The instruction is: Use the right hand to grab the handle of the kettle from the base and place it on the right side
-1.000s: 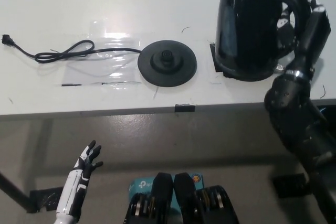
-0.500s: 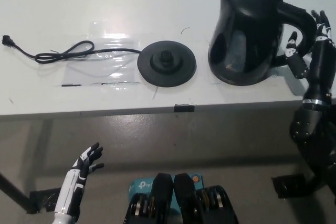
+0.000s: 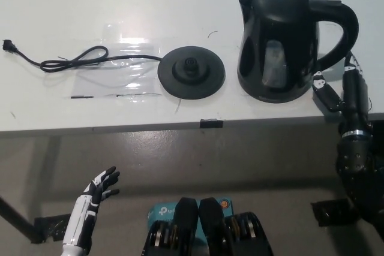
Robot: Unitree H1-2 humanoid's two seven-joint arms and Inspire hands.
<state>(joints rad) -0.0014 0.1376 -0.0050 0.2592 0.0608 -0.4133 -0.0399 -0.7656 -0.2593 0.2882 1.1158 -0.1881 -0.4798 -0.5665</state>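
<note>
The black kettle (image 3: 282,41) stands upright on the white table (image 3: 180,4), to the right of its round black base (image 3: 191,71), with its handle (image 3: 339,25) pointing right. My black right hand (image 3: 343,91) is just below and to the right of the handle, off the kettle, its fingers apart and holding nothing. The base's black cord (image 3: 66,61) runs off to the left across the table. My white left hand (image 3: 96,191) hangs open below the table edge at the lower left.
A clear plastic sheet (image 3: 117,70) lies taped under the cord and base. A black tape mark (image 3: 210,123) sits on the table's front edge. Below the table is grey floor (image 3: 240,166).
The kettle was set down upright to the right of the base. My right hand let go of the handle and drew back down and to the right. The left hand barely moved.
</note>
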